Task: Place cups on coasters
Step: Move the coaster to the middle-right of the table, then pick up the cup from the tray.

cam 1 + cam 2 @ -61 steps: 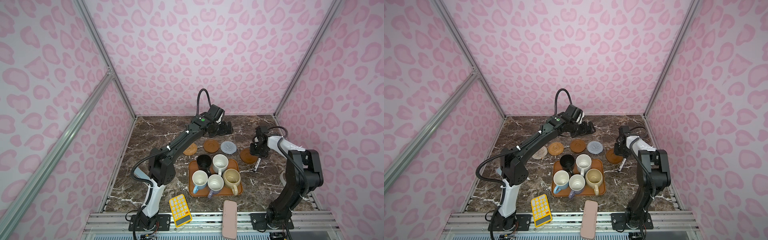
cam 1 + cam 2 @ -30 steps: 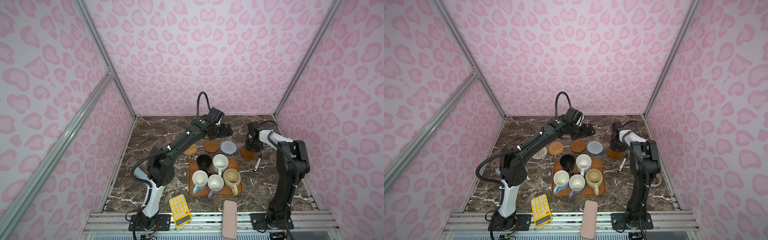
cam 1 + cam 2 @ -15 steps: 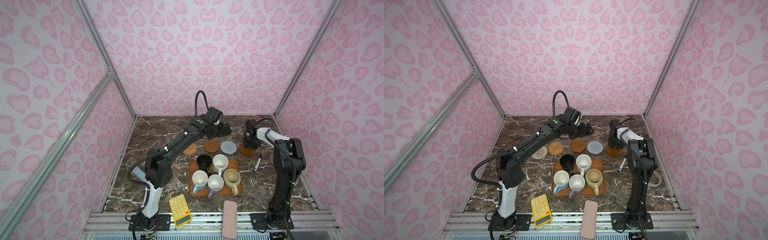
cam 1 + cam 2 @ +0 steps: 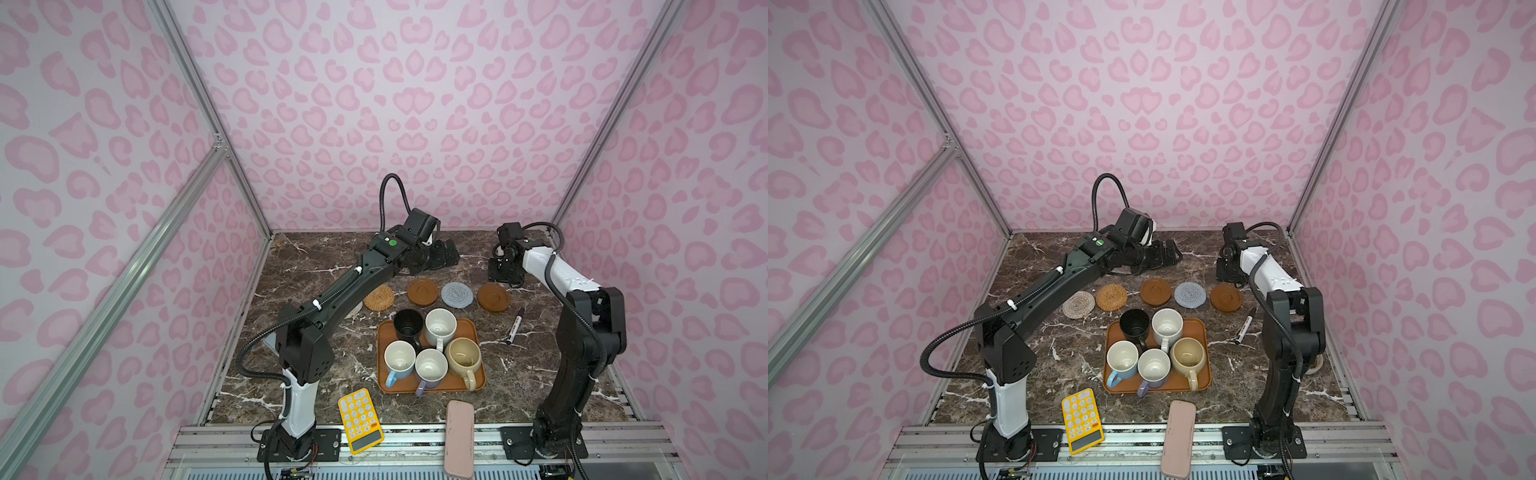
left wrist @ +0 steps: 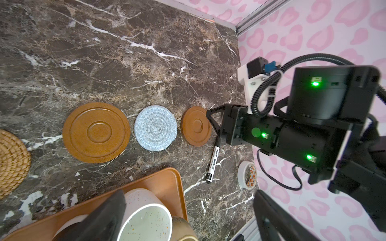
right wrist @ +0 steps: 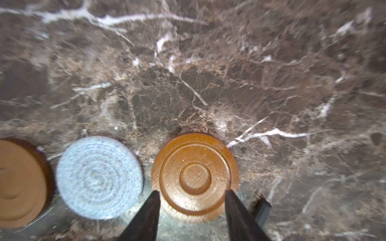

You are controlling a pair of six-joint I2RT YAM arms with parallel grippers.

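Hovering, my right fingers (image 6: 146, 215) apart flanking the end wooden coaster (image 6: 194, 173), left fingers (image 5: 104, 219) apart too; it lies flat, clear of my fingers.

Five mugs (image 4: 1153, 366) stand on the tray (image 4: 1196, 330) on the desk (image 4: 1059, 345), five coasters (image 4: 1155, 290) lie in a row behind it, a marker (image 4: 1244, 328) to its right, a calculator (image 4: 1082, 420) front-left.

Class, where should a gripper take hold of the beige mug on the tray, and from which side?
Pinch the beige mug by its rim from above, on its right side: it stands upright, mouth open, with the lavender mug crowding its left.
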